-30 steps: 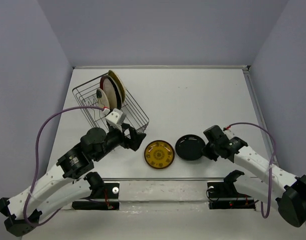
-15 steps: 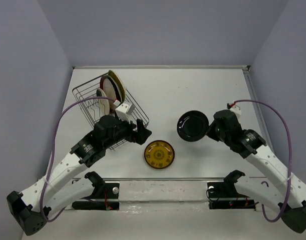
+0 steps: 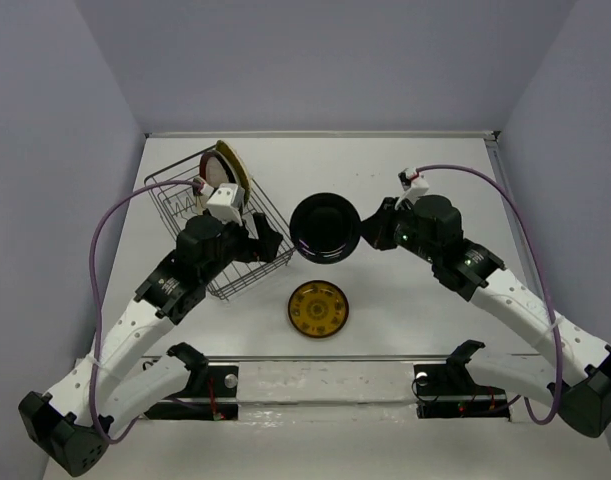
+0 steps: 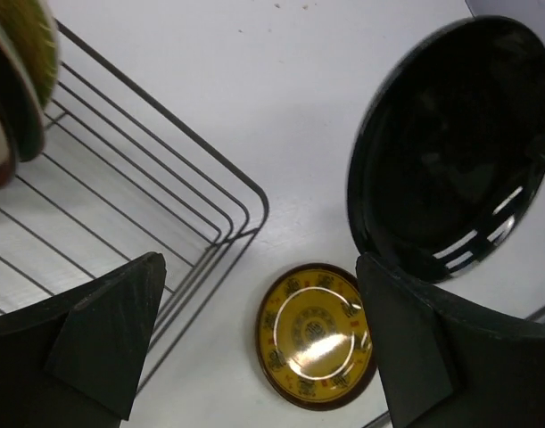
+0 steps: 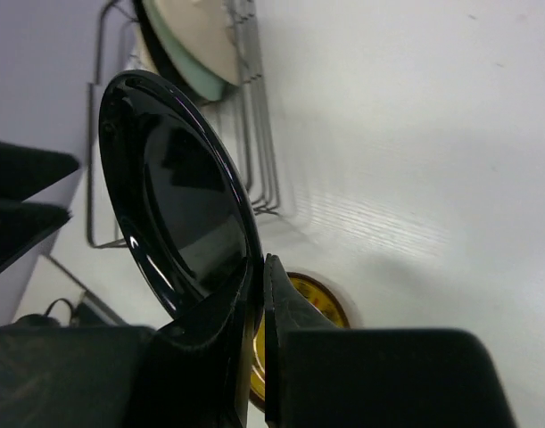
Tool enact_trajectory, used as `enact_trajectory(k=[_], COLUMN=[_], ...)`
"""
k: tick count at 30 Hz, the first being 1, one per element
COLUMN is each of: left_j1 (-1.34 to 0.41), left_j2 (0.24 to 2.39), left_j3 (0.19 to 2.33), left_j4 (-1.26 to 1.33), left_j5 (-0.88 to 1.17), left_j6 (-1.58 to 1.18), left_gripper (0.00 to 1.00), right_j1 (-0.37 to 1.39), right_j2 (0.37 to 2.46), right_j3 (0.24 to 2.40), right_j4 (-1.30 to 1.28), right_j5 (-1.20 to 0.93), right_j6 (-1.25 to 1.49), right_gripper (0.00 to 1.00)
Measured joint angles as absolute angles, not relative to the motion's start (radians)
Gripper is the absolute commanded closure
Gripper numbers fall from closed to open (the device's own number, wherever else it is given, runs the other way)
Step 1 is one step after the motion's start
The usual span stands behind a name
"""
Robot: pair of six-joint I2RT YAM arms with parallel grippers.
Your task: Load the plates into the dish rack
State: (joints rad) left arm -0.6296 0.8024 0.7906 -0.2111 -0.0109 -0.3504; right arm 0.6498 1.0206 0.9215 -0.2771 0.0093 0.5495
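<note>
1. The glossy black plate [image 3: 325, 228] is round and dark all over, with a shallow hollow that catches bright streaks of light.
2. It hangs off the surface [image 3: 435, 170] near the middle, just right of the wire dish rack [image 3: 170, 207]. It is held tilted, with its hollow face mostly upwards and turned partly towards the near edge and the left arm. Being round, it has no long axis.
3. The right tool [image 3: 363, 232] pinches the plate's right rim, one finger [image 5: 285, 308] on each face.
4. The left tool [image 4: 254, 276] is spread wide and holds nothing, hovering over the rack's near right corner.
5. The rack sits skewed towards the far left corner of the surface. A red-rimmed cream plate [image 3: 223, 172] and others stand on edge at its far end, while its near part shows bare wire.
6. The yellow patterned plate [image 3: 318, 308] lies flat near the near edge, just beside the rack's near corner and below the black plate.
7. Open surface runs from the rack to the right edge and far right corner.
</note>
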Motion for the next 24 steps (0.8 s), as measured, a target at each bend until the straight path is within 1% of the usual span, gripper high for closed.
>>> enact_trajectory(k=[5,9,15,20,24], left_j1=[-0.538,-0.526,-0.515,-0.5,-0.466], left_j2=[0.807,0.817,0.812,0.8,0.811], left_j3=[0.807,0.826,0.848,0.877,0.966], left_j4=[-0.215,-0.215,-0.215,-0.264,-0.297], left_j5=[0.023,0.088,0.161,0.102,0.067], left_j6=[-0.301,-0.269,-0.247,-0.243,-0.244], left_gripper=[0.01,0.02,0.07,0.07,0.08], right_j1=[0.649,0.649,0.648,0.649,0.649], right_j2=[1.024,1.049,1.061,1.036,1.035], right_j3=[0.921,0.912,0.88,0.87,0.867], right_j4=[-0.117,-0.033,0.017,0.031,0.031], right_j5=[-0.198,-0.316,-0.366,-0.366,-0.368], right_j6=[0.522,0.519,0.519,0.505,0.493], right_gripper=[0.93,0.93,0.93,0.93,0.93])
